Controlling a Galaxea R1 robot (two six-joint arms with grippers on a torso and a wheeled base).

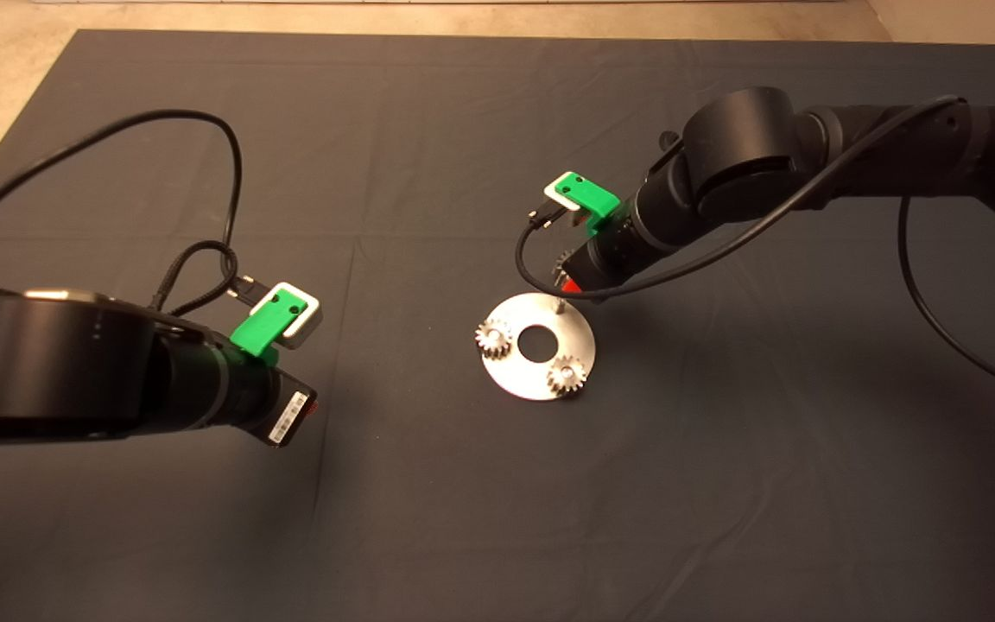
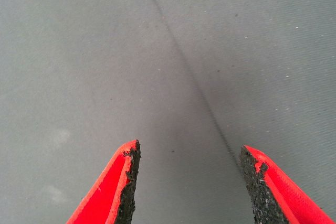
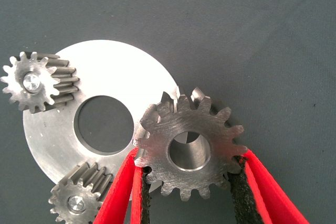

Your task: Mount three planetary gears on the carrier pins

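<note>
The round silver disc (image 1: 537, 390) lies mid-mat with two planetary gears (image 1: 494, 337) (image 1: 566, 375) seated on carrier pins. The third pin (image 1: 559, 304) stands bare at the disc's far edge. My right gripper (image 1: 565, 278) hovers just over it, shut on the third gear (image 3: 190, 150). In the right wrist view the disc's edge and bare mat show through that gear's bore, and the seated gears (image 3: 34, 82) (image 3: 79, 200) and the disc (image 3: 121, 77) lie below. My left gripper (image 2: 186, 156) is open over bare mat, left of the disc.
The dark mat (image 1: 722, 484) spreads widely around the disc. Black cables loop from both wrists, one (image 1: 204, 190) above the left arm and one (image 1: 938, 302) hanging by the right arm. A crease in the mat (image 2: 194, 82) runs under the left gripper.
</note>
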